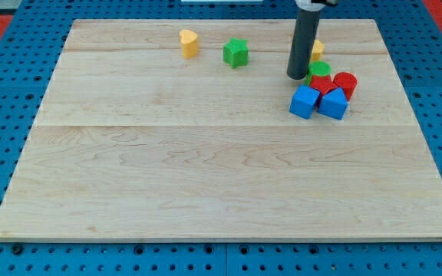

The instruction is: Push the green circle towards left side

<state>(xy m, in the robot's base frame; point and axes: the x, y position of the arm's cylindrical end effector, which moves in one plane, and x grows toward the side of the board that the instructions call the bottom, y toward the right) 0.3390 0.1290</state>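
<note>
We are resting my tip, a bare rod gripping nothing, just left of the green circle; we are needing its right side.

My rod is a straight, smooth, dark grey cylinder with a faint sheen, a lighter collar at its top, and my tip ends blunt and flat.
</note>
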